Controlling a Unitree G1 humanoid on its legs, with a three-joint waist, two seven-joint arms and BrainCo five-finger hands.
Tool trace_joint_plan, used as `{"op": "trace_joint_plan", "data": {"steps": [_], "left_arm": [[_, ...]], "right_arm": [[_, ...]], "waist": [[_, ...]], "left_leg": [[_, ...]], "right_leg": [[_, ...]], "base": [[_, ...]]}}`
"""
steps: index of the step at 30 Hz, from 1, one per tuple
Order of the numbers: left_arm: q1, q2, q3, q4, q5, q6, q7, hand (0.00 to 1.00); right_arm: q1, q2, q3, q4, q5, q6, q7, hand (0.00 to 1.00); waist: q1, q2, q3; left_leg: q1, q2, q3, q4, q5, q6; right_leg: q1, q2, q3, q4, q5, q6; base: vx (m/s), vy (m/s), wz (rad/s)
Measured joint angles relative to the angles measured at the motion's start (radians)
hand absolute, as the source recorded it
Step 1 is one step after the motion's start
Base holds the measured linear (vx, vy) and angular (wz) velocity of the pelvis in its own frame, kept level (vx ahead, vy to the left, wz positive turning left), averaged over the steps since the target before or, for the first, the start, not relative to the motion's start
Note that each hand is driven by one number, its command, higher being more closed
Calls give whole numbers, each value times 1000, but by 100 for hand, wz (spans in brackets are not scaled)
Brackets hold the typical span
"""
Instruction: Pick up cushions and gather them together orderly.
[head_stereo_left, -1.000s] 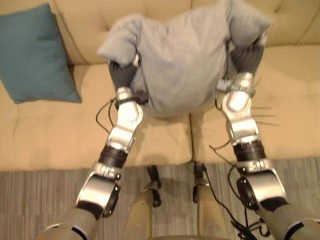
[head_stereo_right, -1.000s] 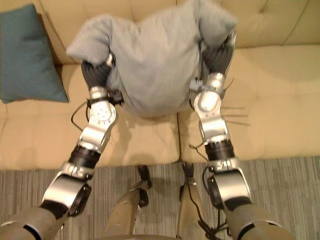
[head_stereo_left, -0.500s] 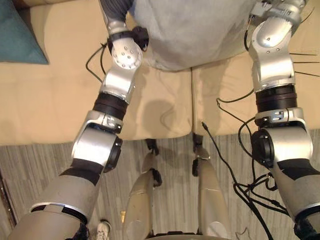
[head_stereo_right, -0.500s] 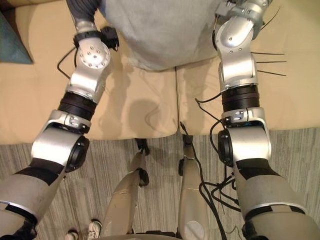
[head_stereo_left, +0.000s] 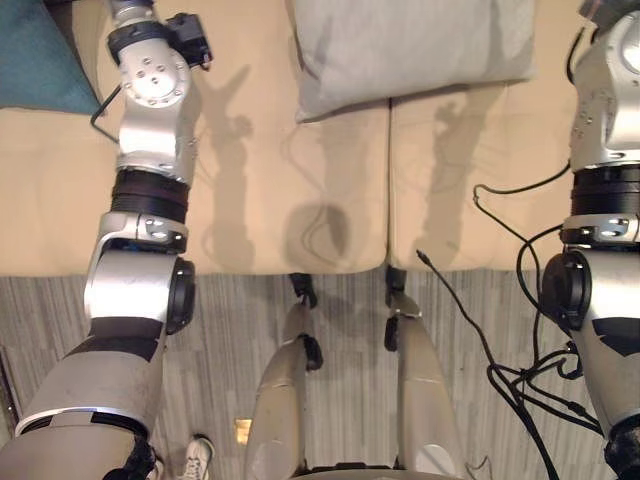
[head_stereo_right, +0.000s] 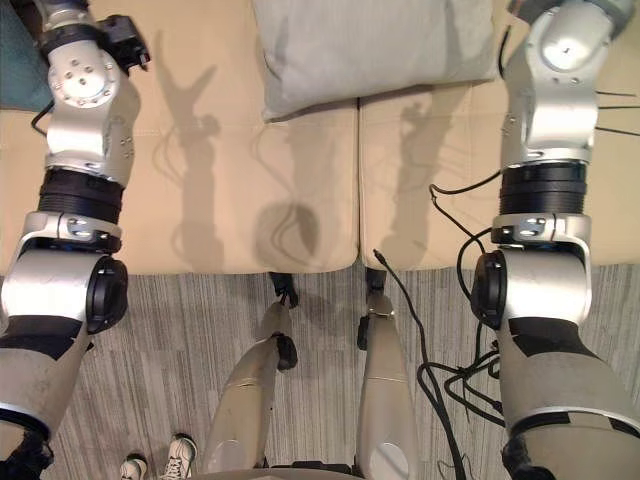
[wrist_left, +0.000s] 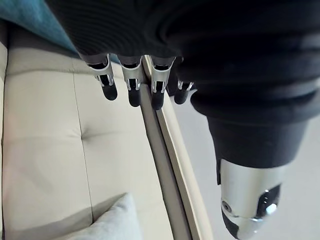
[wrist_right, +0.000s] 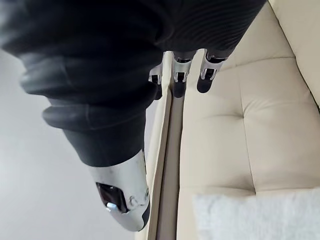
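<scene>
Grey square fabric cushion (head_stereo_left: 410, 50) is leaning against the backrest of the beige upholstered sofa (head_stereo_left: 250, 170), straddling the seam between two seat pads, towards the far side of the seat. The teal fabric cushion (head_stereo_left: 40, 60) is leaning at the far left, well apart from the grey one, so the gathering is looking unfinished.

The left hand (wrist_left: 131, 82) is hovering above the sofa with its fingers extended and relaxed, gripping nothing. The right hand (wrist_right: 179, 75) is doing the same on the right side, also empty. Both arms are reaching out wide, one on either side of the grey cushion.

Trouble is likely waiting in the next pick. Both cushions are soft and floppy, so pinching either one by a single corner is risking a sag and a crooked landing. Sliding one against the other is also risking shoving the neighbour askew or nudging it towards the near edge of the seat.
</scene>
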Motion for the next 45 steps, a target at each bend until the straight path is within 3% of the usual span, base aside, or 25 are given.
{"op": "trace_joint_plan", "data": {"steps": [6,9,12,14,17,19,25,32,36,38,40,41,42,43,44,45], "left_arm": [[266,-23,48,-133,-78,-6,-59,0],[524,-107,45,-253,-74,-20,-97,0],[831,-227,2,-332,-39,-24,-150,0],[1037,-311,-38,-335,-11,-21,-214,0],[1200,-350,-57,-319,26,-16,-267,0],[1298,-352,-50,-201,105,-15,-312,0],[1392,-343,31,57,215,4,-359,0],[1439,-316,65,134,290,8,-374,0],[1434,-316,64,147,291,8,-374,0],[1413,-315,62,146,291,8,-372,0],[1388,-311,54,140,290,8,-371,0],[1358,-316,55,127,289,14,-370,0],[1356,-323,60,111,288,16,-368,0],[1346,-329,70,80,287,15,-358,0],[1348,-331,66,49,286,17,-344,0],[1350,-331,66,39,286,18,-341,0]], "right_arm": [[247,-12,-20,-114,50,-19,75,0],[522,5,-20,-218,45,-19,137,0],[830,97,-20,-329,17,-21,202,0],[1035,201,-21,-339,-36,-24,254,0],[1235,299,-20,-327,-101,-26,293,0],[1371,358,-17,-219,-211,-30,342,0],[1449,363,-22,93,-293,-38,394,0],[1453,358,-49,233,-327,-37,433,0],[1438,358,-49,240,-328,-34,432,0],[1408,362,-45,239,-328,-24,430,0],[1385,361,-23,233,-328,-14,424,0],[1384,360,-16,217,-327,-14,422,0],[1380,359,-18,214,-326,-13,421,0],[1366,372,-13,212,-326,-7,412,0],[1396,390,-9,204,-326,-7,408,0],[1408,397,-5,203,-326,-7,407,0]], "waist": [[-2,0,0],[-2,-1,-1],[1,-3,-5],[4,-3,-14],[8,-4,-65],[2,-3,-135],[-5,-7,-226],[-6,-25,-266],[-4,-41,-270],[0,-61,-257],[1,-75,-253],[0,-79,-248],[4,-65,-246],[12,-56,-231],[13,-60,-228],[16,-61,-228]], "left_leg": [[60,9,40,-7,-23,14],[110,8,36,-5,-30,24],[165,12,35,28,-70,28],[217,16,37,49,-100,24],[261,17,36,58,-125,15],[321,15,24,60,-138,10],[439,18,11,46,-162,2],[550,7,18,1,-165,4],[573,-2,45,-7,-166,5],[558,-2,84,18,-170,12],[502,4,105,83,-188,37],[446,18,113,156,-209,60],[431,46,115,173,-214,66],[421,72,130,204,-222,75],[417,74,110,237,-231,86],[416,73,104,247,-234,90]], "right_leg": [[50,-1,-3,17,-24,-2],[103,-4,-9,25,-53,2],[172,-6,-14,30,-87,2],[234,-7,-17,29,-110,4],[286,-7,-22,23,-133,9],[361,-5,-38,-1,-147,12],[512,17,-41,-96,-136,23],[628,20,-32,-186,-99,42],[634,19,-1,-194,-81,46],[603,22,45,-192,-53,50],[571,19,65,-190,-24,59],[525,18,79,-172,15,80],[519,26,78,-170,32,86],[464,26,57,57,-71,34],[452,6,45,378,-181,20],[456,-2,49,479,-204,27]], "base": [[14,-49,0],[76,-73,7],[91,-80,5],[122,-72,-2],[127,-41,0],[180,-26,6],[91,5,-5],[-1,38,-7],[-22,49,-23],[-60,31,-50],[-72,11,-41],[-97,13,-37],[-150,-18,-38],[-216,-92,-3],[-222,-129,12],[-173,-131,27]]}}
